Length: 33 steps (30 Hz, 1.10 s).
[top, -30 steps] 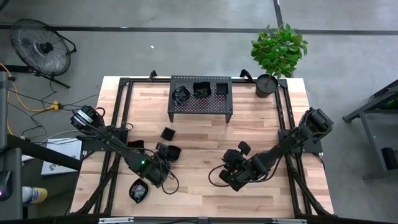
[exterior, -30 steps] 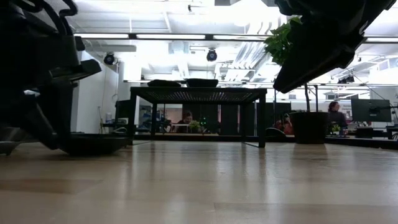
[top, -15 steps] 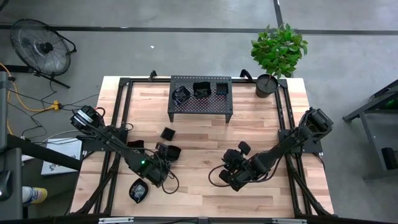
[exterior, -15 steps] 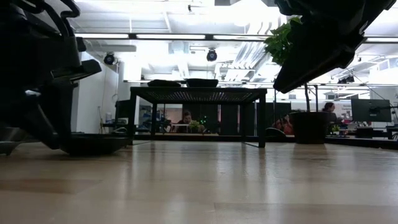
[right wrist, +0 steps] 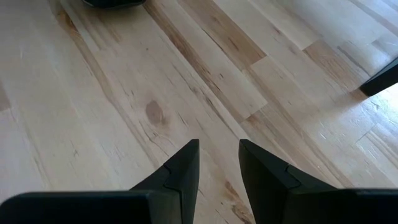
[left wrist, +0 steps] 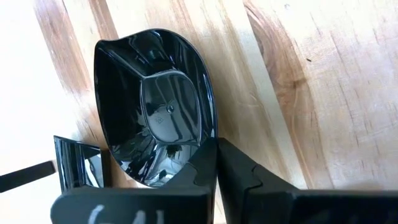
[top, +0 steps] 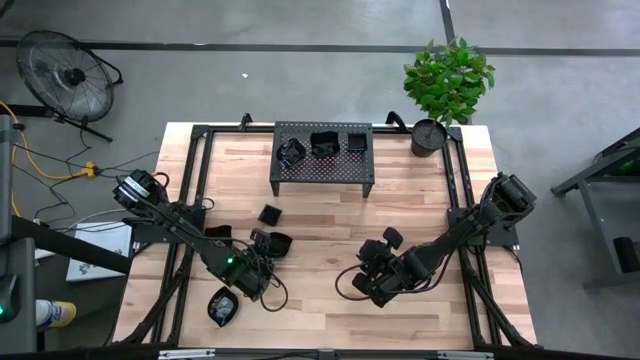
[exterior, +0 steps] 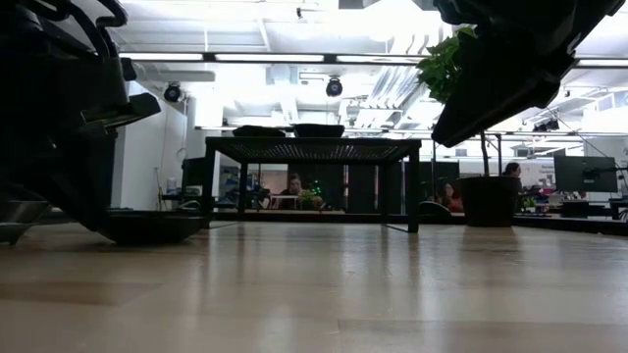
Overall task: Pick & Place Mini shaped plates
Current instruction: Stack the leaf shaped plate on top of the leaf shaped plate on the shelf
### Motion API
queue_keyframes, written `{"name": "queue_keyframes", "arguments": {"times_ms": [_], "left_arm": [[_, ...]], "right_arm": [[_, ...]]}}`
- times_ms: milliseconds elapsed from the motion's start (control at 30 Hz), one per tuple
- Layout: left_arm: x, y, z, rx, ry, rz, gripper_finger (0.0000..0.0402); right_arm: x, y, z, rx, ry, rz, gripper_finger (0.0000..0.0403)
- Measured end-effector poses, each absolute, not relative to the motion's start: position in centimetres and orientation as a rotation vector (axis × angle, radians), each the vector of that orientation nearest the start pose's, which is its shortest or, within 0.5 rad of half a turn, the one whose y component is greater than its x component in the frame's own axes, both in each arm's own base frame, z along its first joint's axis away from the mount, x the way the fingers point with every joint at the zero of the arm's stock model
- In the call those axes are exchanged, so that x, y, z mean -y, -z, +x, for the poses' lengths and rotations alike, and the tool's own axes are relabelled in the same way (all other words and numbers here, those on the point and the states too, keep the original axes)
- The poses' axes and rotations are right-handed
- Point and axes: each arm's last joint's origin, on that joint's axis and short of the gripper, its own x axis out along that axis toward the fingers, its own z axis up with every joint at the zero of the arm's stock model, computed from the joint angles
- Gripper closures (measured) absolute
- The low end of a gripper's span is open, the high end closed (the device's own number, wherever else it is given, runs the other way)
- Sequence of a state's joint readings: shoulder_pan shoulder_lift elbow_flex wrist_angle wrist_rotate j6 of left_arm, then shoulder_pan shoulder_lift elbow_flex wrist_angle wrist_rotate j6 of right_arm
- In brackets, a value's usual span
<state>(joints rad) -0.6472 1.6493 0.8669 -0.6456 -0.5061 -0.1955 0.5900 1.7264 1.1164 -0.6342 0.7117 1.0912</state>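
A glossy black wavy-edged mini plate (left wrist: 155,118) lies on the wood left of the table's middle (top: 279,243), and its base is on the table in the low view (exterior: 147,227). My left gripper (left wrist: 216,146) is at its rim, fingers shut. A small square plate (top: 270,213) lies just beyond it, and another plate (top: 222,305) sits near the near-left corner. Three plates (top: 323,143) rest on top of the black perforated rack (top: 322,168). My right gripper (right wrist: 219,146) hovers open over bare wood right of centre (top: 388,237). My left gripper has the wavy plate's rim (left wrist: 210,134) at the tips of its shut fingers (left wrist: 249,177), coming low from the table's near-left side. The plate's own wall covers part of one finger, so I cannot tell how far back the rim reaches. The plate rests on the table.
The rack stands at the far middle of the table. A black plant pot (top: 428,137) with a green plant sits at the far right corner. A second glossy black piece (left wrist: 78,165) lies beside the held plate. Bare wood stretches between the two arms. People sit in the room beyond (exterior: 294,186).
My left gripper beside the plate has closed. The plate has stayed on the table. Nothing moves in the high view.
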Motion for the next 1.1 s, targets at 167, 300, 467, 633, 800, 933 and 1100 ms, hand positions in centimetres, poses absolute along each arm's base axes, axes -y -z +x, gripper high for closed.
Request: {"name": "queue_keyframes", "arguments": {"times_ms": [167, 300, 467, 633, 800, 933, 1100], "left_arm": [[15.2, -14.4, 22.4, -1.19, 0.001, 0.613, 0.04], [15.2, -14.5, 22.4, -1.185, -0.004, 0.617, 0.04], [15.4, -15.3, 22.6, -1.198, -0.004, 0.629, 0.0401], [15.7, -16.9, 23.1, -1.214, -0.02, 0.662, 0.0401], [16.1, -18.6, 23.7, -1.201, -0.024, 0.686, 0.0401], [16.3, -19.9, 24.2, -1.172, -0.061, 0.686, 0.0401], [16.4, -21.5, 24.6, -1.147, -0.115, 0.691, 0.0401]], "right_arm": [[-16.5, -18.8, 28.0, -0.774, 0.59, 0.249, 0.0295], [-16.5, -18.8, 28.0, -0.774, 0.59, 0.249, 0.0295], [-16.5, -18.8, 28.0, -0.774, 0.59, 0.249, 0.0295], [-16.5, -18.8, 28.0, -0.774, 0.59, 0.249, 0.0295], [-16.5, -18.8, 28.0, -0.774, 0.59, 0.249, 0.0295], [-16.5, -18.8, 28.0, -0.774, 0.59, 0.249, 0.0295], [-16.5, -18.8, 28.0, -0.774, 0.59, 0.249, 0.0295]]}}
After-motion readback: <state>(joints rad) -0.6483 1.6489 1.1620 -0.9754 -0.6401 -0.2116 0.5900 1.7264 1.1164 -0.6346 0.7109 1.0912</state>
